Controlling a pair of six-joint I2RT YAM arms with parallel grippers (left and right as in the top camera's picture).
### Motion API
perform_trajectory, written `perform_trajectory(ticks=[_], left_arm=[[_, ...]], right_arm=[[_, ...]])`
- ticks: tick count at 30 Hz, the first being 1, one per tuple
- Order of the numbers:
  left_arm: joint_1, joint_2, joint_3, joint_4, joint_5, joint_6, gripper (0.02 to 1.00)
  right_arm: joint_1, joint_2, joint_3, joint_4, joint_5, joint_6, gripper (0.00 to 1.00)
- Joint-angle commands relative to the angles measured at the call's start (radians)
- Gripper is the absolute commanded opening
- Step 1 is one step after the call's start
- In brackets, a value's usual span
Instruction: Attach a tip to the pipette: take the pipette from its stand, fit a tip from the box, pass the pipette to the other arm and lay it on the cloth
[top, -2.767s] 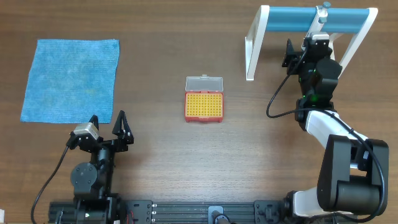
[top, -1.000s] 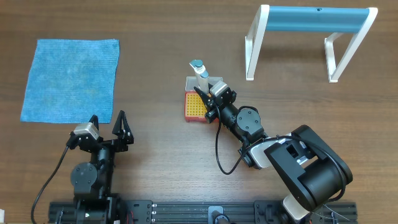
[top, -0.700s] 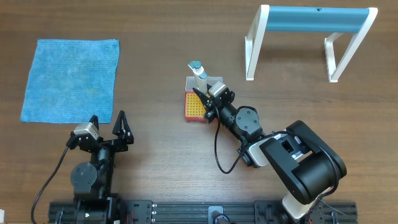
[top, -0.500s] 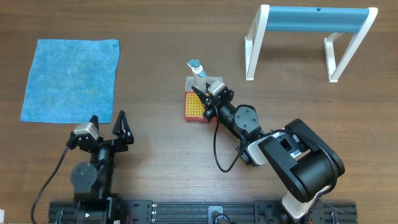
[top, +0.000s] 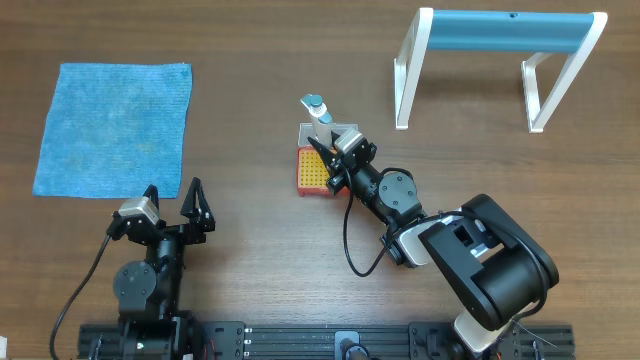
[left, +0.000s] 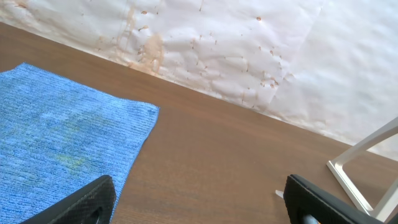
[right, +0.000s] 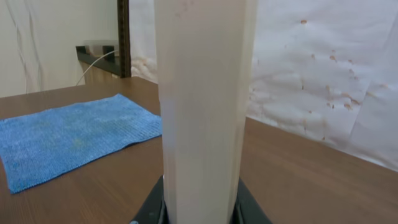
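Clamped between the closed fingers of the right gripper (top: 330, 152): a white plastic pipette with a blue-grey cap (top: 319, 112), held near upright over the orange-red tip box with yellow tips and a clear hinged lid (top: 312, 176), at the middle of the brown wooden table (top: 250, 260). From the right wrist view, the pipette's pale flat-sided body (right: 205, 106) rising between two dark fingers (right: 245, 210), pressed on both sides. Lower end of the pipette hidden behind the gripper; impossible to tell whether touching the rack or carrying a tip. Far off at the table's left, spread flat, a blue woven cloth (top: 113, 128), well apart from the box. At the far right corner, a white-legged stand with a pale blue crossbar (top: 505, 32). Near the front edge, just short of the cloth's near right corner, the left gripper (top: 172, 190), close to its arm's base, fingers spread wide with nothing between them, facing the cloth and the pale wall beyond.
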Motion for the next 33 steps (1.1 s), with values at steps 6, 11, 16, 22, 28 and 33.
perform_trajectory(ticks=[6, 11, 16, 22, 28, 33], left_arm=[[0.002, -0.005, -0.003, -0.005, -0.011, 0.007, 0.875], [0.002, -0.005, -0.003, -0.005, -0.011, 0.007, 0.875], [0.002, -0.005, -0.003, -0.005, -0.011, 0.006, 0.875], [0.002, -0.005, -0.003, -0.005, -0.011, 0.006, 0.875], [0.002, -0.005, -0.003, -0.005, -0.011, 0.007, 0.875], [0.002, -0.005, -0.003, -0.005, -0.011, 0.006, 0.877]], right_arm=[[0.005, -0.024, -0.019, 0.006, -0.009, -0.011, 0.077], [0.005, -0.024, -0.02, -0.024, -0.01, -0.011, 0.075], [0.005, -0.016, -0.02, -0.075, -0.01, -0.011, 0.075], [0.005, -0.006, -0.037, -0.121, -0.009, -0.011, 0.075], [0.004, 0.125, -0.106, 0.011, -0.009, -0.011, 0.073], [0.004, 0.193, -0.106, 0.011, -0.01, -0.011, 0.075]])
